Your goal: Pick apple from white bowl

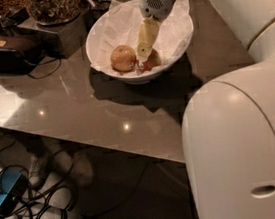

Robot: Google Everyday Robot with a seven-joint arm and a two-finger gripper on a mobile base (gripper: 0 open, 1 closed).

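**Pincer down in bowl, at the red apple**

The pincer (145,54) reaches steeply down into the white bowl (102,61) on the table (77,109). The apple (155,58) lies mid-bowl, touching the pincer's tip on the side toward the bowl's right rim and partly hidden by it. A paler apple (123,58) sits toward the left rim. Whether the pincer is open or closed cannot be told.

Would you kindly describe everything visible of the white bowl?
The white bowl is wide, shallow and smooth, lined with crinkled white paper, standing upright on the grey table. Inside lie a pale apple and the red apple, side by side; the claw reaches down into it, over the red apple.
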